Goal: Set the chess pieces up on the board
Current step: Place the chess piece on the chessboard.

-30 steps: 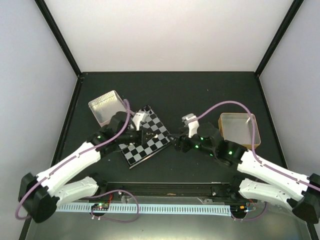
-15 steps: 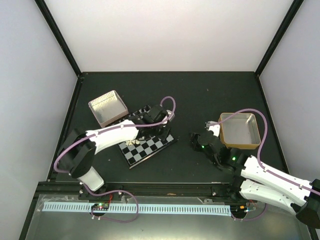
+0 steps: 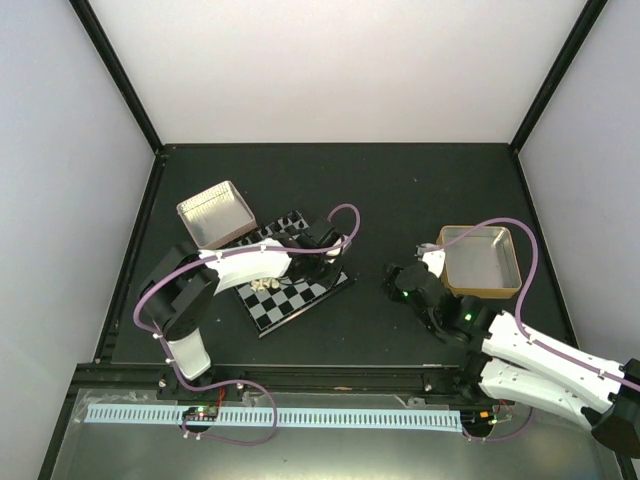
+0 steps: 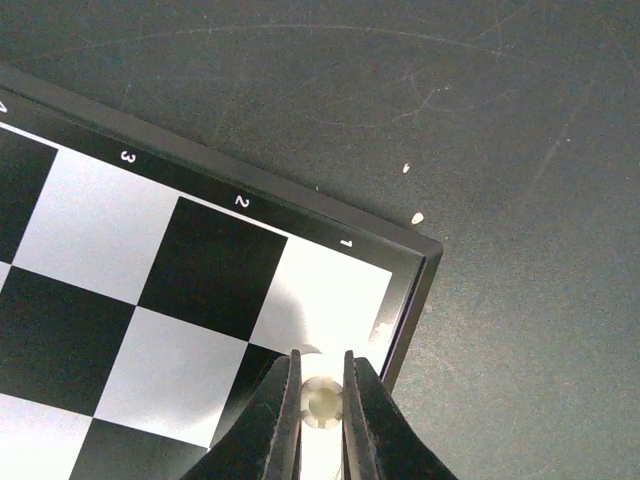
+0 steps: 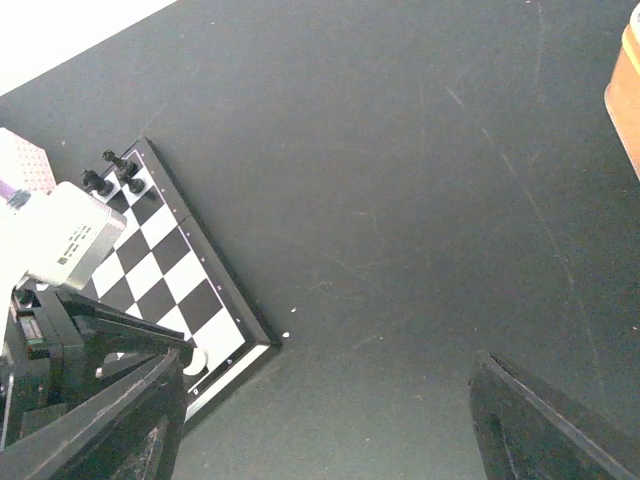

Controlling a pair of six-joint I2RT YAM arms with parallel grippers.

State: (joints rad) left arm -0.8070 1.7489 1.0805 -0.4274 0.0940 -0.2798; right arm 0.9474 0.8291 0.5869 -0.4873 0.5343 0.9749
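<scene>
The board lies tilted, left of centre. A few cream-white chess pieces lie on its middle. My left gripper is over the board's right corner. In the left wrist view the gripper is shut on a white rook-like chess piece, just above the white corner square of the board, by the rim mark 1. My right gripper is right of the board; in the right wrist view it is open and empty over bare table, and the board and held piece show at left.
A silver tin stands behind the board at left. A tan tray stands at right, beside my right arm. Black pieces stand on the board's far corner. Two small white crumbs lie on the dark table beside the board's corner.
My left arm has swung across the board and settled lower at its right corner. My right gripper pulled back to the right, away from the board, then held nearly still.
</scene>
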